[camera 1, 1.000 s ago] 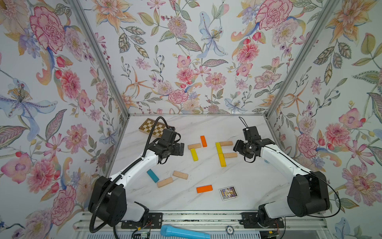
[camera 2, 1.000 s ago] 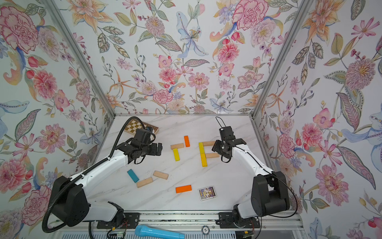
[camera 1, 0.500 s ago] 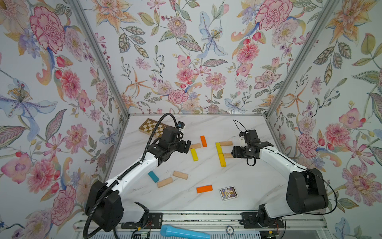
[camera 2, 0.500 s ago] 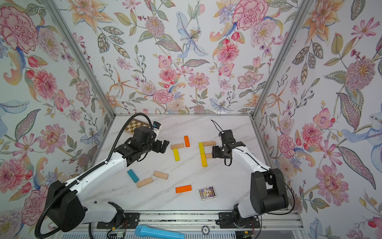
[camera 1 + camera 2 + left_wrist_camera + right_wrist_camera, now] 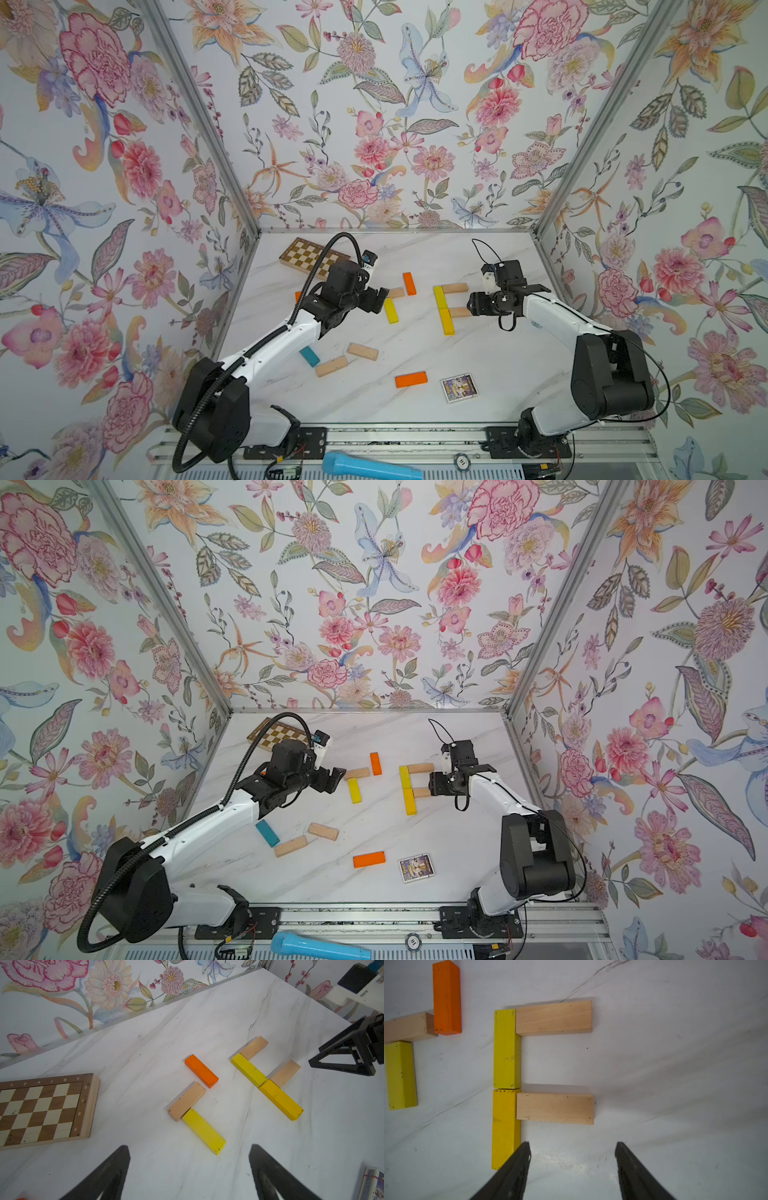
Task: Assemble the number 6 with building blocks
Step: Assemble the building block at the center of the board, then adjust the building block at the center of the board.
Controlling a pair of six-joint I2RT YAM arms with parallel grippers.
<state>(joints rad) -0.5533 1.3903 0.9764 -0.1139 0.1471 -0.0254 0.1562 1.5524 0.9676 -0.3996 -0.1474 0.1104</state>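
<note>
White marble-look tabletop (image 5: 498,365), floral walls (image 5: 374,124). Number 6 (image 5: 506,1049) half-built mid-table: 2 yellow planks (image 5: 505,1122) end to end, 2 beige planks (image 5: 554,1017) abutting, F-shape. Other building blocks (image 5: 363,351) loose nearby; smooth rectangular wood. Left gripper (image 5: 188,1147) & right gripper (image 5: 572,1144) spread wide, empty.

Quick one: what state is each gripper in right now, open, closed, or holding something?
Left gripper: open wide, holding nothing.
Right gripper: open, holding nothing.
</note>
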